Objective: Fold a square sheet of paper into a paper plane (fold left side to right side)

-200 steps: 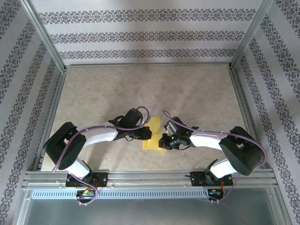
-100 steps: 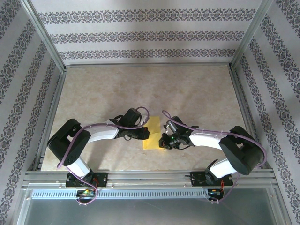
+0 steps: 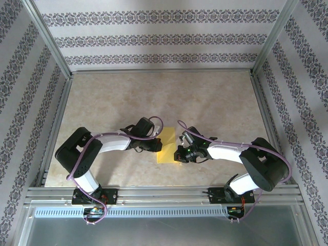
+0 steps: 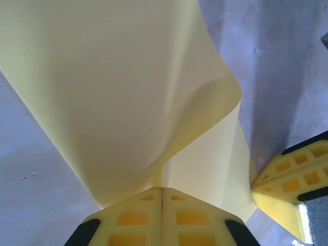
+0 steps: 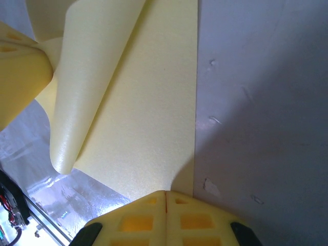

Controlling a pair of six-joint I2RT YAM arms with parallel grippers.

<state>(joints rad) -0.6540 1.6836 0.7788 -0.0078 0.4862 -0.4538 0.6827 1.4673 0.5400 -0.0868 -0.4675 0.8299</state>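
1. Paper first: the square sheet of paper [image 3: 168,139] lies on the table [image 3: 215,97], near the front middle and between the 2 arms. Its right part is flat on the surface and its left part is lifted off it.
2. From the left wrist, the lifted part bows over in a soft curl toward the right.
3. The left gripper [image 4: 162,190] has its 2 yellow pads pressed together, with the raised edge of the sheet pinched between them.
4. The right gripper [image 5: 165,193] also has its jaws together, tips down at the flat part's edge. I cannot tell whether paper sits between them or they only press on it.
5. The 2 grippers sit near each other across the sheet.
6. Patterned walls [image 3: 154,38] and metal rails [image 3: 159,72] ring the table.
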